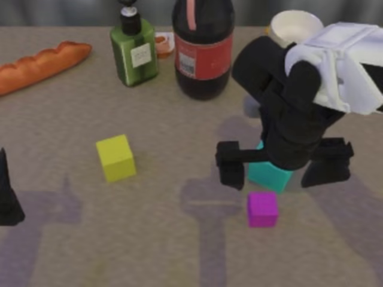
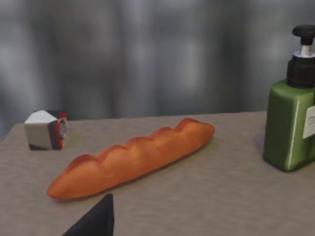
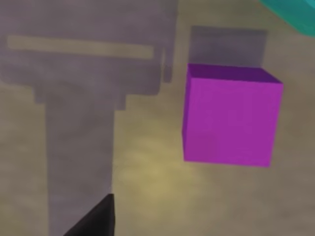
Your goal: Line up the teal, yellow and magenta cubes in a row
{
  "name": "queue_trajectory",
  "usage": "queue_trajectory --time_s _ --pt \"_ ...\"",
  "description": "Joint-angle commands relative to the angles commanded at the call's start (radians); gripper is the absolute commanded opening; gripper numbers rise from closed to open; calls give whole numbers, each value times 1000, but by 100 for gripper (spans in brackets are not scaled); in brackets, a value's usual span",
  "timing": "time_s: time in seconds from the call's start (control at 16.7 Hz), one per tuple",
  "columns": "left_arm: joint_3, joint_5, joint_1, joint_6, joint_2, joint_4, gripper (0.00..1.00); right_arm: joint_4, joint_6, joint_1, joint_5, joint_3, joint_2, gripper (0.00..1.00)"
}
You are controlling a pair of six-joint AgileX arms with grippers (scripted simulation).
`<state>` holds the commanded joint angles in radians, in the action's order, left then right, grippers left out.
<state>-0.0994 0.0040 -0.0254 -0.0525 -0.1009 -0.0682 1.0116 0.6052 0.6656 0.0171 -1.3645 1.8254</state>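
The teal cube (image 1: 270, 174) lies right of centre, partly hidden under my right arm. My right gripper (image 1: 278, 167) hangs over it, open, with one finger on each side of the cube and nothing held. Just in front of the teal cube sits the small magenta cube (image 1: 262, 209), which fills the right wrist view as the magenta cube (image 3: 229, 115), with a corner of the teal cube (image 3: 295, 12) beside it. The yellow cube (image 1: 115, 157) stands alone left of centre. My left gripper (image 1: 9, 200) is parked at the table's left edge, open and empty.
Along the back stand a baguette (image 1: 42, 64), a green pump bottle (image 1: 134, 51), a large cola bottle (image 1: 202, 48) and a white mug (image 1: 293, 27). A small white and red box (image 2: 47, 129) sits behind the baguette (image 2: 133, 157).
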Motion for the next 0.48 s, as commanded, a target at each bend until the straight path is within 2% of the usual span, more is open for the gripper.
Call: queue_trajectory --time_s 0.24,0.48 --pt "-244 0 -50 -122 -271 -159 100 -138 -88 -2 -8 213 -273 100" --pt "-559 -2 -113 -283 -693 -376 100 -334 -207 -60 -19 511 -670 100"
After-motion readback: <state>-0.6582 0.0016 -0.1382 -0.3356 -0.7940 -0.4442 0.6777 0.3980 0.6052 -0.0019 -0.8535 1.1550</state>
